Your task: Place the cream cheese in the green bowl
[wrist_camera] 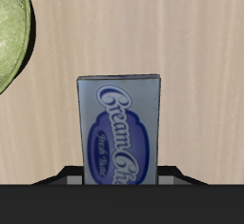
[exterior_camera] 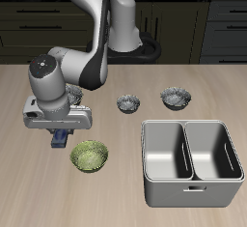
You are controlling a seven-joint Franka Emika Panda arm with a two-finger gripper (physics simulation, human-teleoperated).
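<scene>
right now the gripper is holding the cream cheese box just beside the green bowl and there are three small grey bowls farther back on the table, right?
Yes: the exterior view shows three small grey bowls farther back. The rest holds: the gripper holds the cream cheese box just beside the green bowl.

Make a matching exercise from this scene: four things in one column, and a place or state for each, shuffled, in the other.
Things:
1. cream cheese
2. green bowl
3. steel double basin
4. three grey metallic bowls

Places or states:
A. empty, near the table's front edge, just beside the hand
B. farther back, side by side at mid-table
C. between the hand's fingers, label facing the wrist camera
D. largest item, two compartments, both empty

Pairs: 1-C, 2-A, 3-D, 4-B
</scene>
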